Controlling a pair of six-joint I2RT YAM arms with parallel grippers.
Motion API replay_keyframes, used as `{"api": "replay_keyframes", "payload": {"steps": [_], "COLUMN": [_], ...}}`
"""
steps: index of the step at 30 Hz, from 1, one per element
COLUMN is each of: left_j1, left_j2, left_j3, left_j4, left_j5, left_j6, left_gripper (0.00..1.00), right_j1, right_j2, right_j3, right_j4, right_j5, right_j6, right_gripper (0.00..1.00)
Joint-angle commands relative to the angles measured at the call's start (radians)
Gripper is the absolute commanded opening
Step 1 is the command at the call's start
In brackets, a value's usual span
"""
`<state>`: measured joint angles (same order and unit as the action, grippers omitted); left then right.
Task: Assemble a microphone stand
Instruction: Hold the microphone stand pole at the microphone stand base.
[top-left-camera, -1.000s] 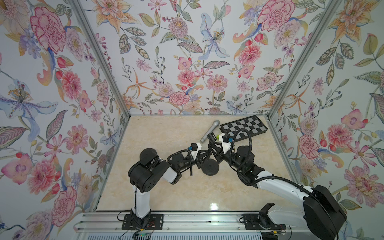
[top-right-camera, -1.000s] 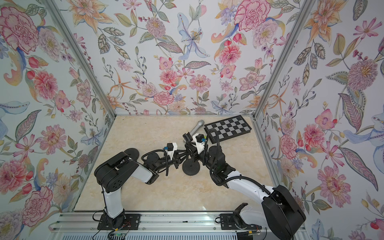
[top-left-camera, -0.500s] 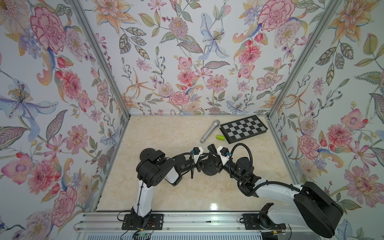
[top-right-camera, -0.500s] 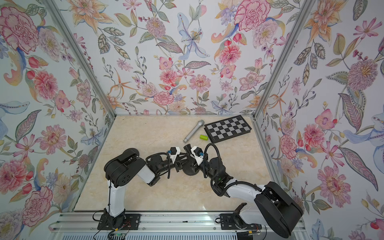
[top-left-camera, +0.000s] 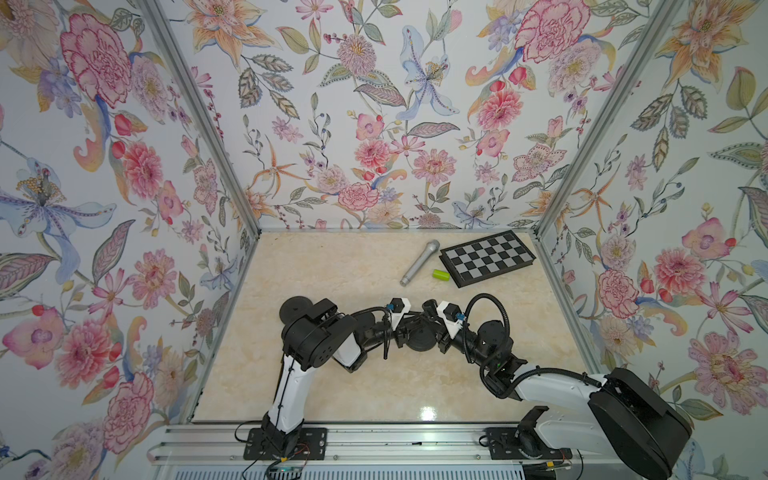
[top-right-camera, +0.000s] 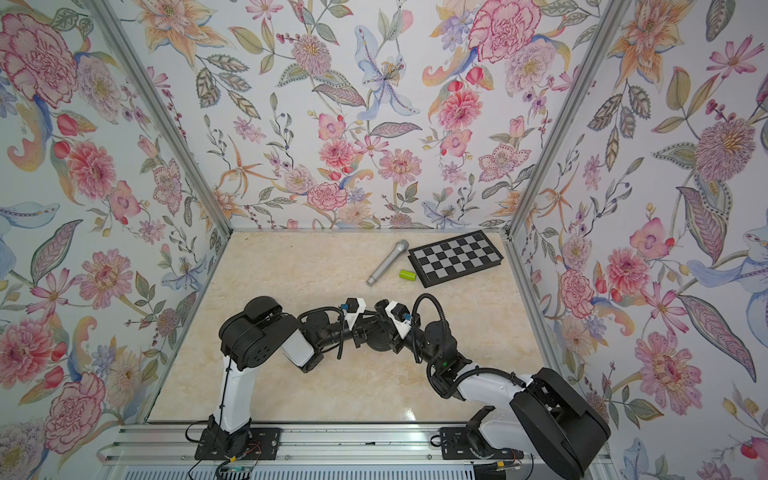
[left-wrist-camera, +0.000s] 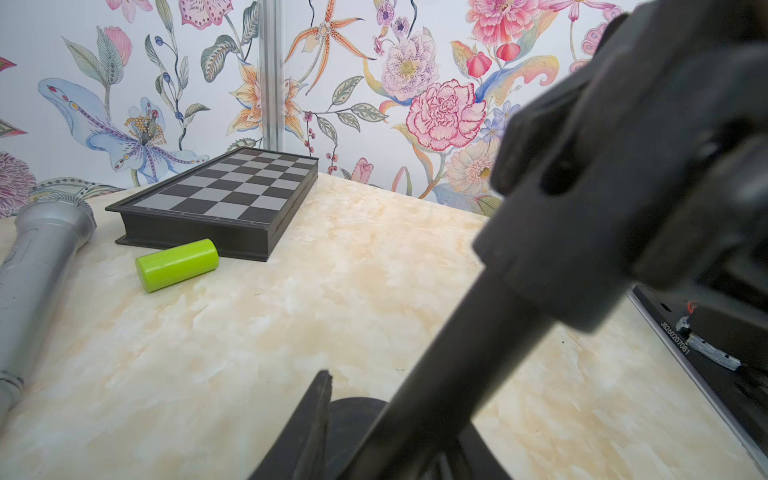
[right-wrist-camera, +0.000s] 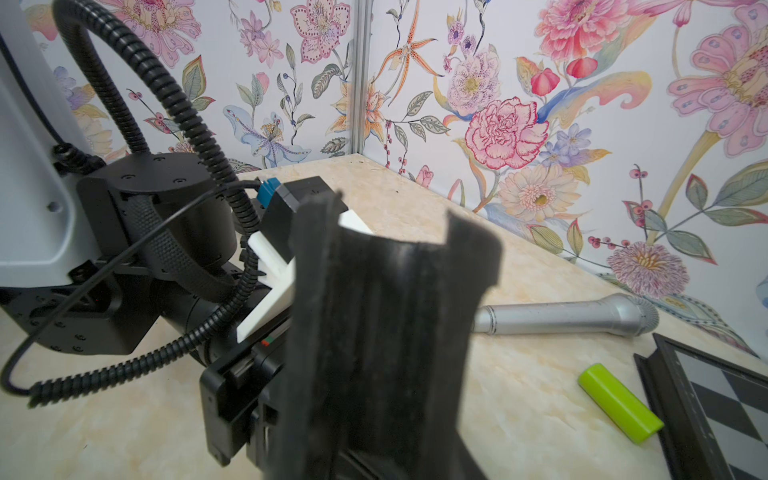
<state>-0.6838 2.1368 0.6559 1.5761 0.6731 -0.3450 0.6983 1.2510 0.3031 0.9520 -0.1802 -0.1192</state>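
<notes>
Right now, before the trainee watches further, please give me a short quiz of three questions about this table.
1. True or false: the microphone already sits in the stand.
2. What lies between the microphone and the chessboard? A) a green cylinder B) a red ball C) a screwdriver
3. In a few words: where is the stand's round base?

Key
1. False: it lies flat on the table.
2. A.
3. On the table, between the left arm and the right arm.
</notes>
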Motion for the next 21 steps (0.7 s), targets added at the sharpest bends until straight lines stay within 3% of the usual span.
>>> {"api": "replay_keyframes", "payload": {"steps": [1, 10, 21], "left_j1": [-0.002, -0.018, -0.014], "left_j2": [0.02, 0.041, 0.083], "left_j3": [0.035, 0.055, 0.084], "left_j4": [0.261, 0.261, 0.261], "left_j5": [0.004, 0.031, -0.077], "left_j6": [-0.022, -0.045, 0.007], "left_gripper": [0.36, 0.29, 0.23], "right_j1": [-0.021, -0.078, -0.072], "right_j2": [-0.023, -0.037, 0.034], "right_j3": [0.041, 0.068, 0.072], "right_j4": [-0.081, -0.182, -0.194], "right_j5": [-0.021, -0.062, 0.003], "right_j6": [-0.006, 0.015, 0.004], "right_gripper": [0.03, 0.01, 0.0]}}
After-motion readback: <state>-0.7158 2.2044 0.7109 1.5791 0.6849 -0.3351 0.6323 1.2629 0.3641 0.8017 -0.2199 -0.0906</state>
